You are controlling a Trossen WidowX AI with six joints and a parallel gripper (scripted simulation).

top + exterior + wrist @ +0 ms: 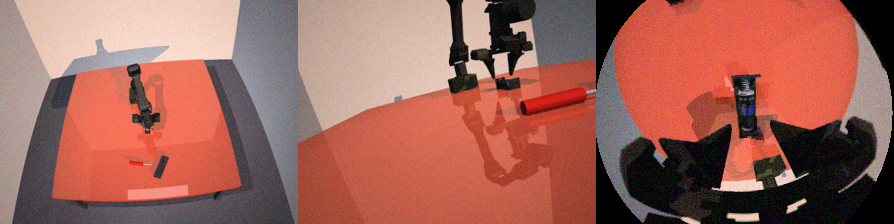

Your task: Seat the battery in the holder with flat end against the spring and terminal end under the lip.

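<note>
The small dark holder (514,84) (757,76) stands on the table, its coiled spring (745,89) at the far end in the wrist view. The dark battery with a blue band (747,110) lies lengthwise inside it and looks in line with its walls. A bit of blue shows at the holder in the exterior view. Whether the terminal end is under the lip is too small and dark to tell. My gripper (502,76) (751,125) is open and empty. Its fingertips are apart, just above the holder, on either side of its near end in the wrist view, with no contact visible.
A screwdriver with a red handle (136,163) (554,100) lies toward the table's front edge. A dark flat block (162,166) lies beside its tip. A pale strip (158,192) is at the front edge. The arm's camouflage-patterned base (463,83) (769,167) stands behind the holder.
</note>
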